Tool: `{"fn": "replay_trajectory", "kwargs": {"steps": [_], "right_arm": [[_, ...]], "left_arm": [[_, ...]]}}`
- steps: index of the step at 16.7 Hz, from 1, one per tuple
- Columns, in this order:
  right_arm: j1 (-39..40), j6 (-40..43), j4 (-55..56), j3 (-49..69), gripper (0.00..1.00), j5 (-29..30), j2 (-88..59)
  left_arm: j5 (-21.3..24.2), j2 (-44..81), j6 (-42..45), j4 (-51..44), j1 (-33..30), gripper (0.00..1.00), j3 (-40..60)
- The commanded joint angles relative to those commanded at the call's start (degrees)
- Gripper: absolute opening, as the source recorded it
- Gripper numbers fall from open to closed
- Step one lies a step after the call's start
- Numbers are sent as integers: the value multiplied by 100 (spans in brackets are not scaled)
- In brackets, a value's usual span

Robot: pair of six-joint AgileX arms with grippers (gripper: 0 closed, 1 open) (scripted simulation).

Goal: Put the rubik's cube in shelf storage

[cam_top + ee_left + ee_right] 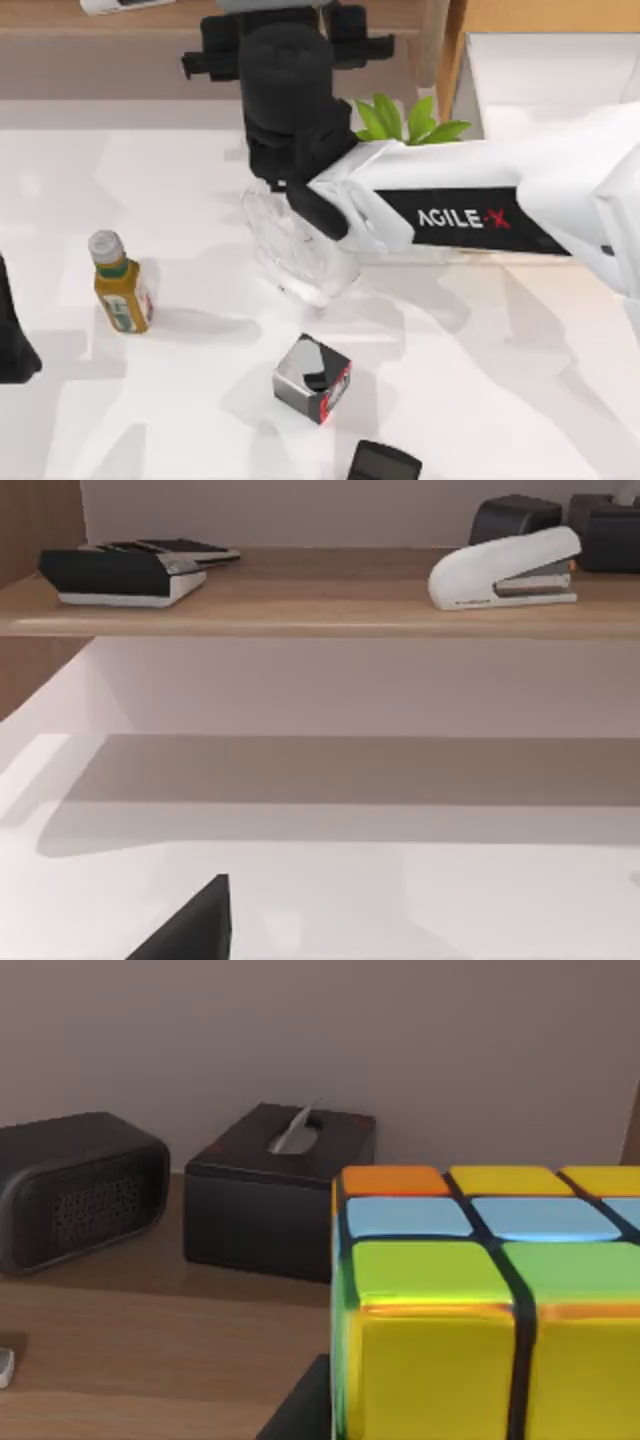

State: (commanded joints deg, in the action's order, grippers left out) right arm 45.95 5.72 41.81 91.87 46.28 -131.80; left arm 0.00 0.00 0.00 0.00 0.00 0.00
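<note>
The rubik's cube (490,1300) — glossy, square tiles of yellow, green, orange and pale blue split by dark lines — sits large at lower right of the right wrist view, over the wooden ledge of the shelf storage (150,1350), near a dark boxy tissue box (275,1190) and a rounded black speaker (75,1190). Right gripper (285,45) reaches to the shelf at top centre of the top view on its white arm; whether its fingers clamp the cube, cannot tell. Left gripper (15,335) rests at the left edge, finger gap unclear — a yellow bottle (120,285), a grey, black and red box (312,378) stand on the smooth white table (200,420).
</note>
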Motion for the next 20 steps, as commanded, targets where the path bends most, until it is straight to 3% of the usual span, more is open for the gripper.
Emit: {"fn": "replay_trajectory", "kwargs": {"steps": [6, 13, 20], "right_arm": [[119, -12, 1259, -303, 0, 269, -351], [70, -23, 1208, -204, 0, 242, -359], [-267, -61, 459, 1281, 0, -90, -1015]], "left_arm": [[0, 0, 0, 0, 0, 100, 0], [0, 0, 0, 0, 0, 100, 0], [0, 0, 0, 0, 0, 100, 0]]}}
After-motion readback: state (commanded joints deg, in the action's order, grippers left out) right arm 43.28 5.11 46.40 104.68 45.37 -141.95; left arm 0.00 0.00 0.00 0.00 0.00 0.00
